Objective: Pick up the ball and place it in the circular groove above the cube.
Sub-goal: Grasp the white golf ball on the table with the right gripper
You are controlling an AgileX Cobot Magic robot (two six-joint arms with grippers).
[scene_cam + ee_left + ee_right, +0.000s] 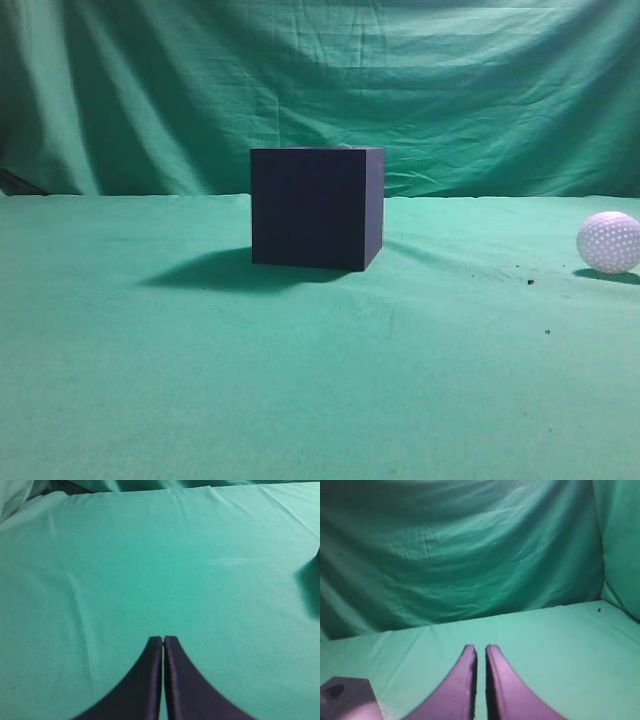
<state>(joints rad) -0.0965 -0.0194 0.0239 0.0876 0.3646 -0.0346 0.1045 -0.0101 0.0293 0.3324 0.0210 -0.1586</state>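
Observation:
A dark blue cube [316, 207] stands on the green cloth at the middle of the exterior view. A white dimpled ball [608, 242] lies on the cloth at the far right edge. Neither gripper shows in the exterior view. In the left wrist view my left gripper [163, 639] is shut and empty over bare cloth. In the right wrist view my right gripper [480, 648] is shut and empty, and the cube [347, 700] with its round groove on top shows at the lower left corner. The ball is out of sight in the left wrist view, but its top shows, blurred, in front of the cube in the right wrist view.
The green cloth [300, 380] covers the table and hangs as a backdrop [320, 80] behind it. A few small dark specks [529, 282] lie on the cloth near the ball. A dark shape [316, 580] sits at the right edge of the left wrist view.

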